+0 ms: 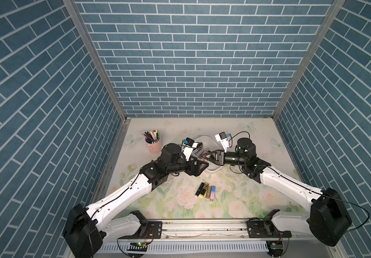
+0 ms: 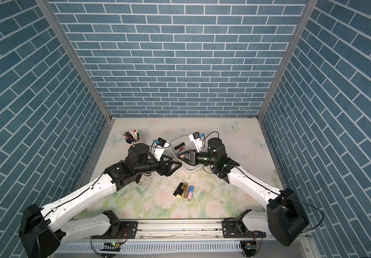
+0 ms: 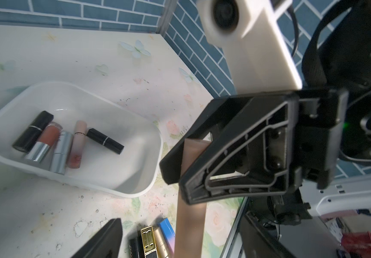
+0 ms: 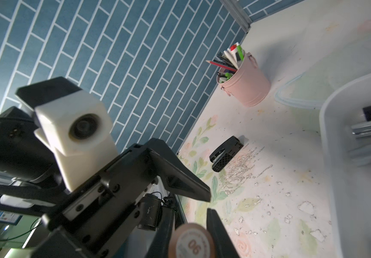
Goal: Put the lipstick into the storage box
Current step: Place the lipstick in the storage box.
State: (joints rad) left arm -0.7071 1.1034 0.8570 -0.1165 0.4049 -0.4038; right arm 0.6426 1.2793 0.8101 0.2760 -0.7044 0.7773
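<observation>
Crowded at the near rim of the storage box (image 2: pixel 190 170) by the right gripper (image 2: pixel 179 156) and left gripper (image 2: pixel 176 164), nearly tip to tip. Filled at one end with five lipsticks (image 3: pixel 61 152), bare at the other. Open on the surface (image 1: pixel 202 127) beyond the far rim; blocked in front by four lipsticks (image 1: pixel 205 189).

Soft, even light in both top views; brick lines (image 1: pixel 23 67) bow toward frame edges (wide lens). Wrist views blur close up; storage box (image 3: pixel 124 125) glints faintly.

Ten lipsticks (image 3: pixel 105 141), one box (image 3: pixel 115 121), one cup (image 4: pixel 247 89)
</observation>
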